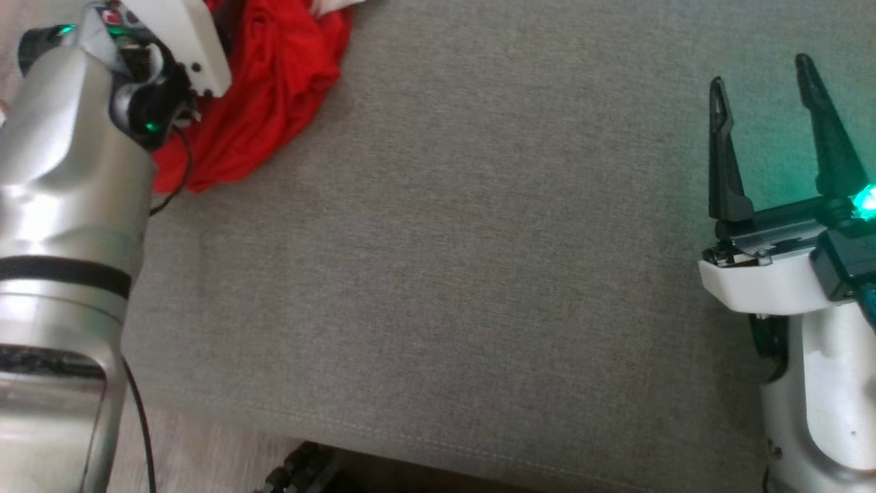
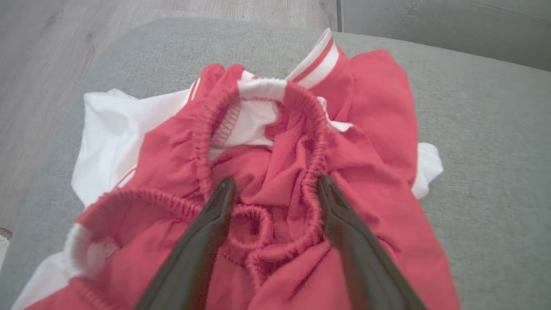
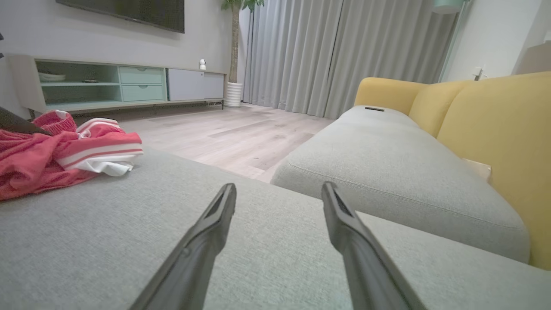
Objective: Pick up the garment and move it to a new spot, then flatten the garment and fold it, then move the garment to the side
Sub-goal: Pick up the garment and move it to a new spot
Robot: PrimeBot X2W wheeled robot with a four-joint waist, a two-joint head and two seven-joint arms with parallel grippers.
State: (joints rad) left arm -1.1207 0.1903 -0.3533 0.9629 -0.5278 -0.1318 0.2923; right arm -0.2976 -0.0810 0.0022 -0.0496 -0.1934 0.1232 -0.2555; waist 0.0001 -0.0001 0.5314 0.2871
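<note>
Garment point(image 2: 366, 129): one, red-and-white, crumpled on one grey cushion point(image 1: 445, 239). Left gripper point(image 2: 275, 189) spread wide over it; right gripper point(image 3: 280, 191) likewise wide, empty, well apart.

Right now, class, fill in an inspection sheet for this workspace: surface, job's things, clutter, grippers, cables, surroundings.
Surface: grey fabric cushion, flat.
Job's things: garment, red and white, crumpled in a heap at the cushion's far left corner.
Clutter: small dark thing on the next cushion; too small to identify.
Grippers: left gripper open, fingers either side of a bunched elastic hem; contact cannot be told. Right gripper open over bare cushion, holding nothing.
Cables: black cable loops by the left wrist, across the garment's edge.
Surroundings: wood floor, TV unit, curtains, yellow sofa back.
</note>
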